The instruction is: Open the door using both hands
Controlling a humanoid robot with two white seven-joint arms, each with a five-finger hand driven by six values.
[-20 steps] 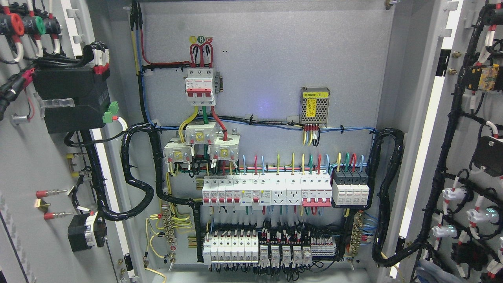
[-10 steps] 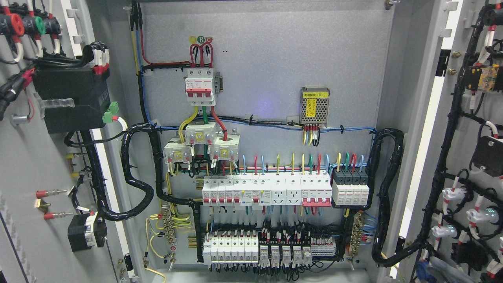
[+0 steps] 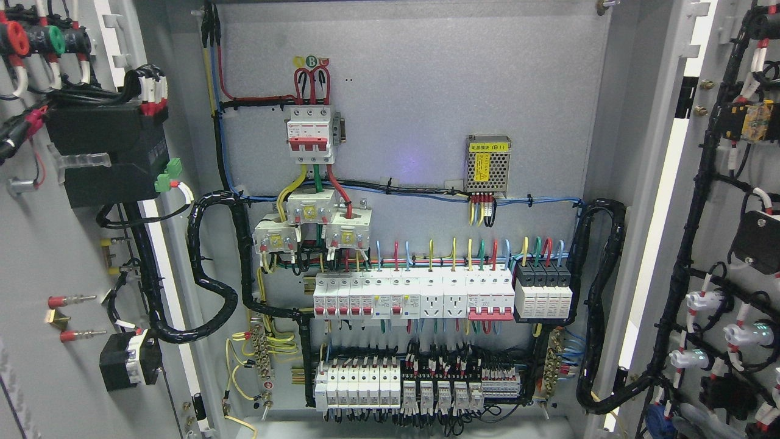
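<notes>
Robot hand, right side: only a blue and grey sliver [image 3: 667,422] shows at the bottom edge, low against the right door [image 3: 722,238]. I cannot tell whether it is open, closed or gripping. The left robot hand is out of sight.

Both leaves of the cabinet stand swung wide, the left door [image 3: 49,244] filling the picture's left and the right door its right, with the back panel [image 3: 426,91] fully exposed between them.

These doors look like stiff sheet steel and probably heavy, loaded with meters, lamps and wiring on their inner faces. They should swing on their hinges without flexing. The safest hold seems to be the bare outer edge or a handle, never the fittings. The black cable looms [image 3: 600,292] bridging cabinet to door could snag or strain if either leaf is pushed further.
</notes>
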